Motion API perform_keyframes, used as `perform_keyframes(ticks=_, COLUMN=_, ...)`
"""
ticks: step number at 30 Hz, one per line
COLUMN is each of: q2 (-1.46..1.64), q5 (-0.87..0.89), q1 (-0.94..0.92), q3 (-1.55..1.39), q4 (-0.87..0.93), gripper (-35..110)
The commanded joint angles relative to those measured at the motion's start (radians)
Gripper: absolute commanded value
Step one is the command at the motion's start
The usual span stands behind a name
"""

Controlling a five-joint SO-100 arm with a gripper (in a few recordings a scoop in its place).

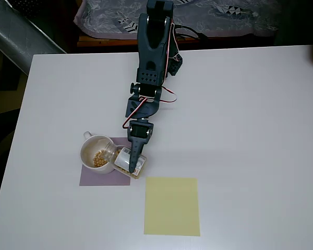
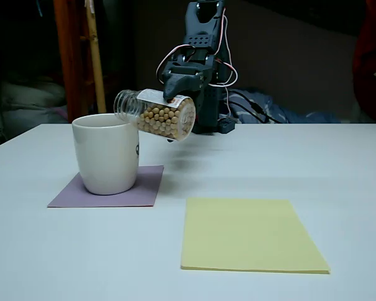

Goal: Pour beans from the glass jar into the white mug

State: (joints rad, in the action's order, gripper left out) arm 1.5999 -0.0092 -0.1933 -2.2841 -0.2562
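Nearest the fixed camera lies a flat pale-yellow paper sheet, and behind it to the left a thin mauve square mat carries the round cream-white ceramic mug. Just above the mug's right rim hangs the small clear glass jar, gripped around its body by the dark two-finger gripper; its long axis lies nearly level, mouth pointing left over the mug. Most tan-yellow round beans sit inside still, so a steeper leftward tilt seems needed.
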Motion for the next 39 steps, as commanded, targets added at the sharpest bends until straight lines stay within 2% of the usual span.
perform_keyframes(ticks=1, q2=0.017, q5=0.043, q1=0.000, q3=0.054, q4=0.023, gripper=0)
perform_keyframes(ticks=15, q2=-0.028, q5=0.137, q1=-0.032, q3=0.117, q4=0.098, gripper=0)
perform_keyframes(ticks=21, q2=-0.032, q5=0.267, q1=-0.028, q3=0.132, q4=0.141, gripper=0)
perform_keyframes(ticks=39, q2=-0.044, q5=0.314, q1=-0.020, q3=0.187, q4=0.206, gripper=0)
